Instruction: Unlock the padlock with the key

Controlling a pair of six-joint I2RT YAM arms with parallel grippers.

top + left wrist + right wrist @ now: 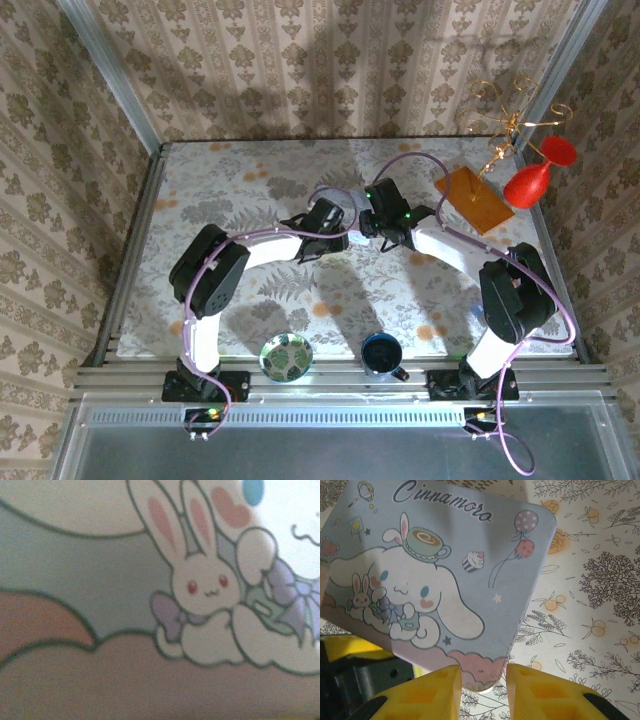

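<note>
Up close, the right gripper (485,680) shows two yellow fingers standing apart, with the rounded corner of a pale lavender tin (445,570) in the gap between them. Whether they press on that corner cannot be told. The tin's lid carries a cartoon white dog, a small rabbit, balloons and a teacup, and it sits tilted over the leaf-patterned table (250,170).

The left wrist camera is very near the same lid, its rabbit blurred and large. The left gripper (335,225) meets the right one at mid-table in the overhead view, and its jaw state cannot be told.

Further out, a green patterned bowl (286,357) and a dark blue cup (381,353) stand at the near edge, between the arm bases.

Where the padlock and key are cannot be told; they may lie inside the tin. By that judgement the task is at an early stage: lock and key not yet in hand, the unlocking all to come.
</note>
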